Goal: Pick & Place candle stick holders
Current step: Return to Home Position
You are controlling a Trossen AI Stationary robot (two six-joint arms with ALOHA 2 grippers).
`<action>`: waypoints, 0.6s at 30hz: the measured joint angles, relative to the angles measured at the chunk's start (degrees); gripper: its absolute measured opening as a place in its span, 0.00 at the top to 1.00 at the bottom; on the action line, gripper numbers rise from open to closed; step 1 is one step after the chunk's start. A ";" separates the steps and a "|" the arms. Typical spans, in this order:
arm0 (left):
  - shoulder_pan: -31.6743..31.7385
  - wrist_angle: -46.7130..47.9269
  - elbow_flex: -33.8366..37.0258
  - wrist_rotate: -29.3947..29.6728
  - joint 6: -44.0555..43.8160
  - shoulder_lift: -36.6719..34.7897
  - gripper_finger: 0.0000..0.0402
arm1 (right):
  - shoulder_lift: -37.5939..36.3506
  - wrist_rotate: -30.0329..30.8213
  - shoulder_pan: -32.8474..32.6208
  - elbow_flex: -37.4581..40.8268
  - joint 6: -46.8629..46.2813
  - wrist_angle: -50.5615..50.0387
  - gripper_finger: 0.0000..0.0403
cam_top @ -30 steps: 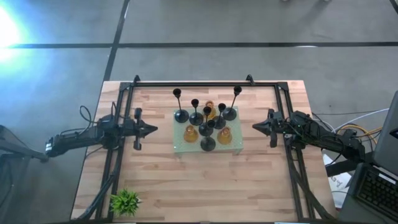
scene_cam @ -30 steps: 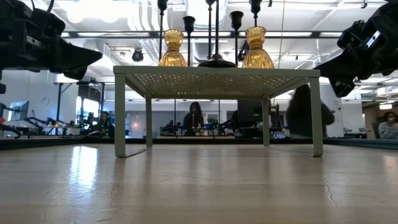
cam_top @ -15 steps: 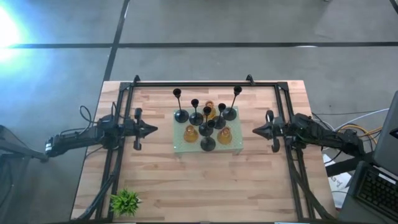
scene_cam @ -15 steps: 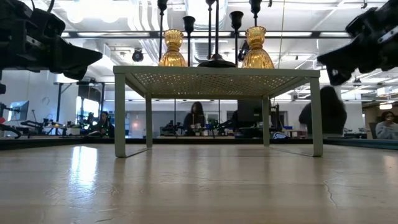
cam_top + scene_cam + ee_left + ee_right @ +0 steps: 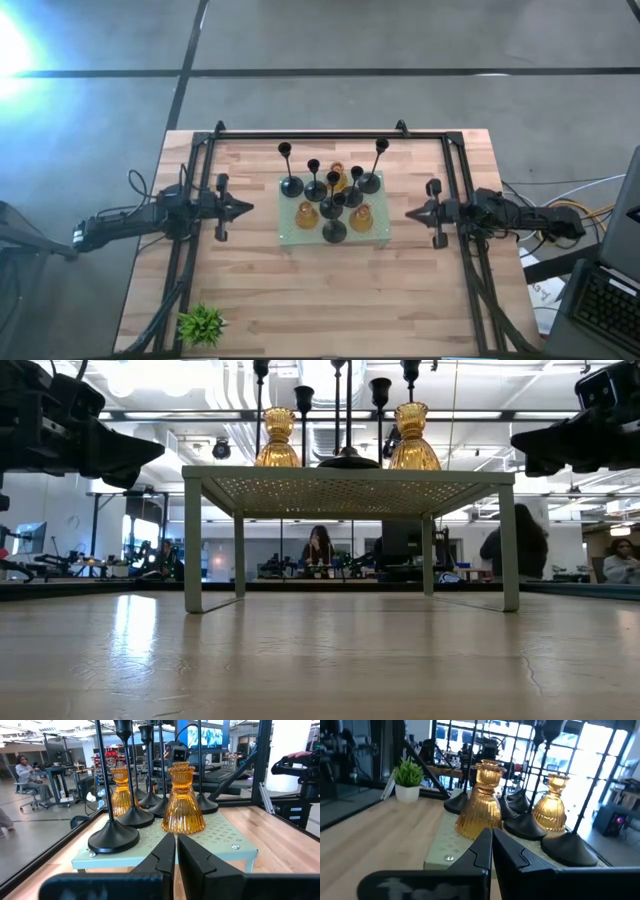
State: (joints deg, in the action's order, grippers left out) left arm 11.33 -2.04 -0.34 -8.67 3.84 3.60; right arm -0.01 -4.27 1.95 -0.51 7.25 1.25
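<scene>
standing clustered on the pale green shelf (image 5: 290, 236) mid wooden table (image 5: 260, 300), the candle stick holders (image 5: 333, 195); left gripper (image 5: 245, 209) and right gripper (image 5: 410, 213) flank it, fingers closed, empty; people (image 5: 318, 548), seemingly seated, fill the office behind.

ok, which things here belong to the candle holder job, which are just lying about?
Job: black candle stick holders, amber glass holders, green shelf under them, left gripper and right gripper flanking it.
Lying about: small plant, table corner.
</scene>
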 joint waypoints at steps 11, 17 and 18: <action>0.01 -0.01 0.00 -0.01 0.00 0.00 0.94 | 0.90 -0.03 -0.86 0.00 -2.56 -0.04 0.98; 0.01 -0.01 0.00 0.00 0.00 0.00 0.94 | 0.90 -0.04 -0.86 0.00 -2.54 -0.04 0.98; 0.01 -0.03 0.00 0.00 0.00 0.00 0.94 | 0.88 -0.05 -0.86 0.00 -2.48 -0.02 0.98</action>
State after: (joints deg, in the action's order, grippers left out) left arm 11.34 -2.07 -0.34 -8.67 3.84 3.60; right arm 0.87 -4.32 1.08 -0.51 4.77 1.23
